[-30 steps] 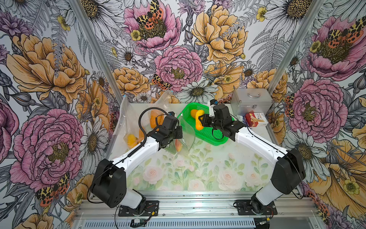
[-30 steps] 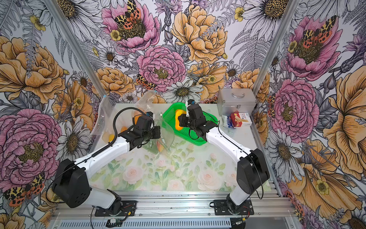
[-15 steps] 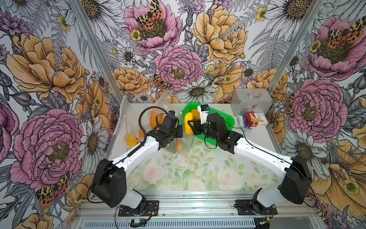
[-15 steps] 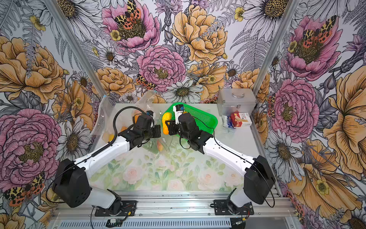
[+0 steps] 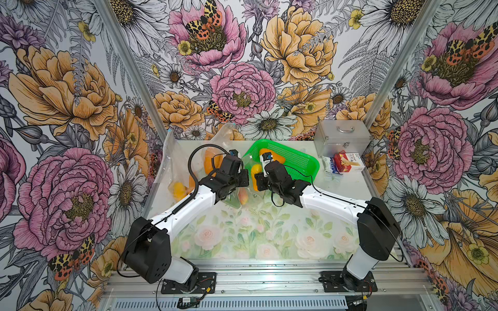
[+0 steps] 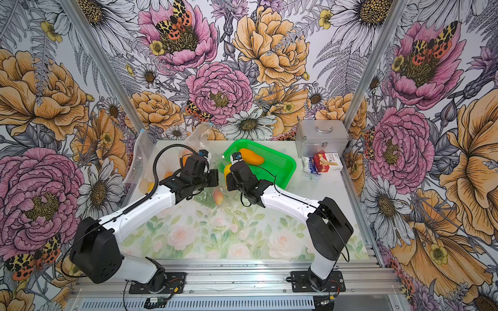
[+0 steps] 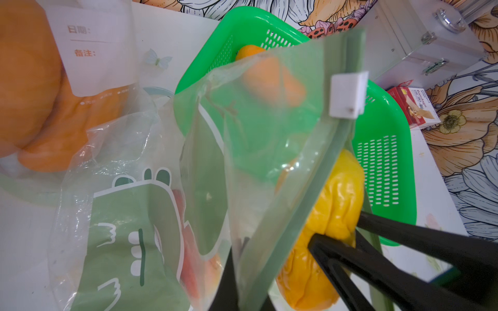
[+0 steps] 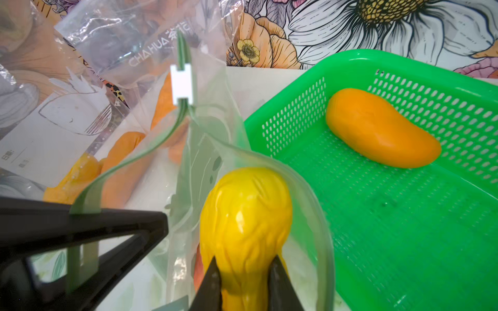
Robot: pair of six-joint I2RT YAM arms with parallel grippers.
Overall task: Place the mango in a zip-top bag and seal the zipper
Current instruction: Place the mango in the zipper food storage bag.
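Where your right gripper (image 8: 245,285) closes: fingers narrow, pinching the yellow mango's (image 8: 244,220) end.
Left gripper (image 7: 245,290): your fingers clamp tight on the zip-top bag's (image 7: 269,129) green zipper strip.
Yellow mango: in the bag's open mouth, rim curving around it.
Slider (image 8: 182,84): white, up the zipper from your left fingers.
Green basket (image 8: 404,229): just beside, an orange mango (image 8: 377,129) inside.

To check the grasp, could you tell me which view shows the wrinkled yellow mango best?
The right wrist view: the wrinkled yellow mango sits central, pinched in the right gripper at the mouth of the green-edged zip-top bag. The left wrist view shows the mango half behind the bag; the top right view, only a sliver.
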